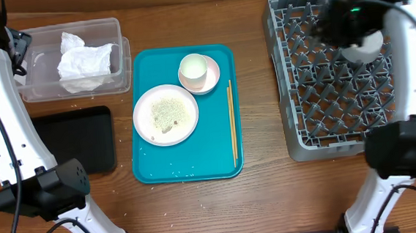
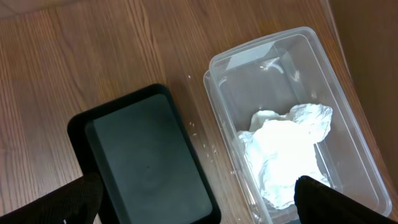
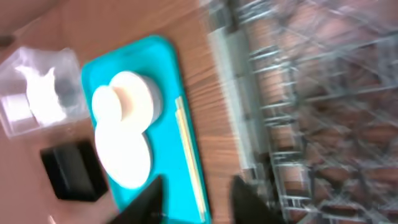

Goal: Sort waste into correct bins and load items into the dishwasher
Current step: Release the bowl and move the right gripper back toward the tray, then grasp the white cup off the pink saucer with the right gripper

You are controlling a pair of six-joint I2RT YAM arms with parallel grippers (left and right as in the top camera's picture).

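On the teal tray lie a flat plate strewn with whitish crumbs, a cup on a saucer, and chopsticks. Crumpled white napkins fill the clear tub; the black tray in front of it holds nothing. A pale dish rests in the grey dish rack, partly under my right arm. My left gripper hangs wide open over the black tray and tub. In the blurred right wrist view my right gripper is open and holds nothing, beside the rack.
Loose crumbs dot the teal tray's front and the wooden table near it. Both arm bases stand at the table's front corners. The rack fills the right side, the tub and black tray the left.
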